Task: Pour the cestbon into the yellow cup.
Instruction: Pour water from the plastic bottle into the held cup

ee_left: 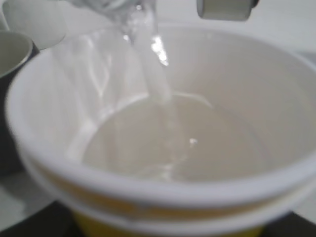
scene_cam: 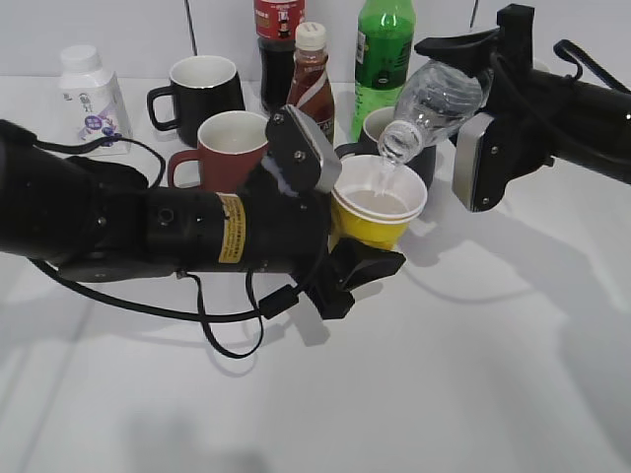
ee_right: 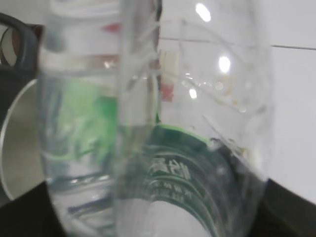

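Pour under way, frame centre: right pincer [scene_cam: 471,110] clamped on tilted clear plastic cestbon bottle [scene_cam: 439,99]; left pincer [scene_cam: 347,229] clamped on small yellow paper cup [scene_cam: 379,202], lifted off white worktop [scene_cam: 493,374]. Keep neck over cup centre, tilt gradually, avoid overfilling.

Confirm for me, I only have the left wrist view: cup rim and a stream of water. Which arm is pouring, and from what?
Observer: The right gripper holds the cestbon tilted neck-down over the yellow cup.
Operator: Is the cup on the table?
Observer: No, the left gripper holds it raised off the table.
Operator: Anything close behind it?
Observer: Yes, a dark mug sits right behind the cup, a red mug to its left.
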`<action>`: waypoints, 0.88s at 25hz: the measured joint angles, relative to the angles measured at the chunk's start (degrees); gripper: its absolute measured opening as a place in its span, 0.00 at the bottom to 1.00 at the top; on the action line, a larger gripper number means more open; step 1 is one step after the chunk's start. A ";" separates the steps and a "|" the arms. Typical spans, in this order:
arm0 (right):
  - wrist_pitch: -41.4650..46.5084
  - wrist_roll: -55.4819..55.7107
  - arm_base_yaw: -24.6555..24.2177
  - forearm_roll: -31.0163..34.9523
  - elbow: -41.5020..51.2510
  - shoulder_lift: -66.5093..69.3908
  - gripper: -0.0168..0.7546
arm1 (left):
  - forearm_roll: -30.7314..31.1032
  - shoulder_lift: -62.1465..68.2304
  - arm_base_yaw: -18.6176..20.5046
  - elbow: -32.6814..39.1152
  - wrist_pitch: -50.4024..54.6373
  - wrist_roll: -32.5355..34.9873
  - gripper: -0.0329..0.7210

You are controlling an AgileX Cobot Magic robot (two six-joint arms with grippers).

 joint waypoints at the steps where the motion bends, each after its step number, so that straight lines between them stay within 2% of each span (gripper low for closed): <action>1: 0.00 -0.37 0.00 0.04 0.00 0.00 0.65 | 0.05 0.00 0.00 0.00 0.02 0.00 0.63; 7: -0.04 -0.60 0.00 0.10 -0.05 -0.15 0.65 | 0.11 0.00 0.00 0.00 0.07 0.00 0.63; 11: -0.04 4.15 0.00 0.10 -0.05 -0.15 0.65 | 0.11 0.00 0.00 0.00 0.09 0.00 0.63; 16: -0.04 16.05 0.00 0.10 -0.05 -0.15 0.65 | -0.53 0.00 0.00 0.00 0.09 0.00 0.63; 22: -0.04 30.85 0.00 0.51 -0.05 -0.21 0.65 | -4.46 0.00 1.49 0.00 -2.07 0.00 0.63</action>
